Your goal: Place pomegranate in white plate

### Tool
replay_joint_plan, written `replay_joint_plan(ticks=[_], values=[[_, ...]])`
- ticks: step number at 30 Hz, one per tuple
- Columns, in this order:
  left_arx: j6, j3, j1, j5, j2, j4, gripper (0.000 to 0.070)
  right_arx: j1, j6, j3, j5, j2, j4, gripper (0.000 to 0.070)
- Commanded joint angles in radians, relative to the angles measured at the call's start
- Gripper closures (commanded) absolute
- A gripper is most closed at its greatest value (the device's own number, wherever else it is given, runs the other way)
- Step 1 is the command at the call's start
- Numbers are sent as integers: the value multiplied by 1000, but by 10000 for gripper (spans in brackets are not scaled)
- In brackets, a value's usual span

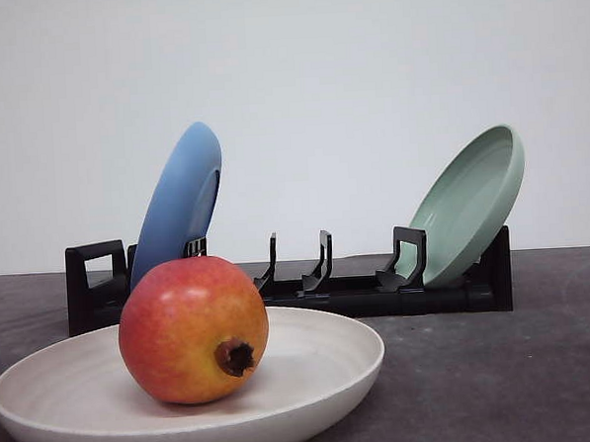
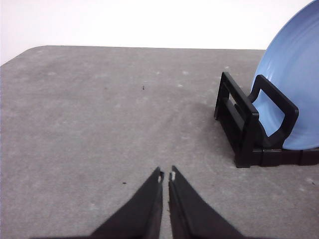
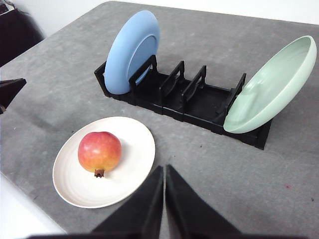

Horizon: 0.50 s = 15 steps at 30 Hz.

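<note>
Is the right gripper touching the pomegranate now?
Apart. In the right wrist view, the right gripper is shut, with bare white plate between its tips and the pomegranate.

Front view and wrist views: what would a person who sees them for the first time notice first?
First the pomegranate, red with a yellow blush, resting in the white plate nearest the front camera, its dark crown pointing toward it. Behind stands a black dish rack with a blue plate leaning at its left end and a pale green plate at its right end. Both grippers, left and right, hang over the grey table with jaws shut on nothing.
</note>
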Motion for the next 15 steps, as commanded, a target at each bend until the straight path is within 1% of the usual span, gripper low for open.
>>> replay_joint_plan(ticks=[1, 7, 9, 11, 12, 15], values=[[16, -13, 0, 1, -2, 2, 700, 10, -8, 8, 2, 5, 7, 700], [15, -13, 0, 1, -2, 2, 700, 10, -8, 8, 2, 5, 8, 700], [16, -13, 0, 1, -2, 2, 700, -6, -8, 6, 4, 0, 4, 700], [16, -13, 0, 1, -2, 2, 700, -55, -8, 1, -19, -3, 7, 700], [16, -13, 0, 1, -2, 2, 700, -94, -8, -8, -39, -3, 15, 700], [15, -13, 0, 1, -2, 1, 700, -250, -8, -76, -89, -10, 93, 700]])
